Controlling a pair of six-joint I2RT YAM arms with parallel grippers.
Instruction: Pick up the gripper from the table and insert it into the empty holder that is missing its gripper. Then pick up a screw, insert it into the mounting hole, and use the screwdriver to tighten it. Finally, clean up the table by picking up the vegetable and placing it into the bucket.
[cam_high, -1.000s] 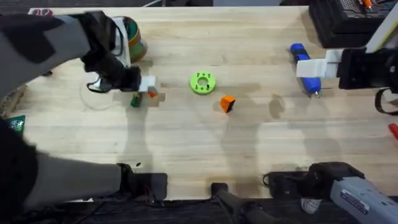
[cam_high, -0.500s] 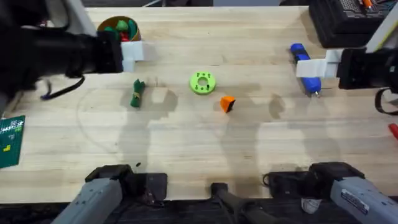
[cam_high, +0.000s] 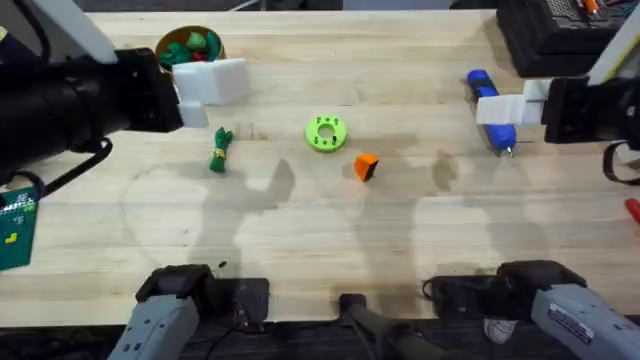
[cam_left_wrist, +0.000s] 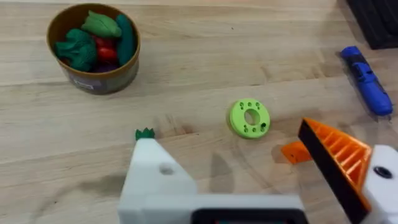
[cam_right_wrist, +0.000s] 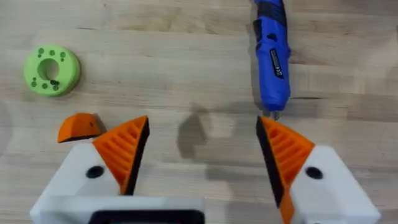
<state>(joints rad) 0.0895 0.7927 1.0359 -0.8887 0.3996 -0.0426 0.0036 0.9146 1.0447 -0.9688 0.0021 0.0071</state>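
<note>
The orange gripper (cam_high: 366, 167) lies on the table right of a green holed disc (cam_high: 326, 133). My left gripper (cam_high: 210, 80) hovers open near the bucket (cam_high: 190, 45); in the left wrist view one finger is bare white (cam_left_wrist: 155, 180), the other carries an orange pad (cam_left_wrist: 336, 162). The vegetable (cam_high: 220, 150) lies in front of the bucket, its leafy end (cam_left_wrist: 144, 133) peeking past the bare finger. My right gripper (cam_right_wrist: 202, 127) hangs open over the tip end of the blue screwdriver (cam_right_wrist: 272, 59). The screw sits in a hole of the green disc.
A black machine (cam_high: 560, 30) fills the back right corner. A green circuit board (cam_high: 18, 225) lies at the left edge and a red item (cam_high: 633, 208) at the right edge. The bucket (cam_left_wrist: 93, 46) holds green and red toy vegetables.
My left gripper has lifted off the vegetable and swung back and left toward the bucket. The vegetable stays on the table. The right arm has not moved.
</note>
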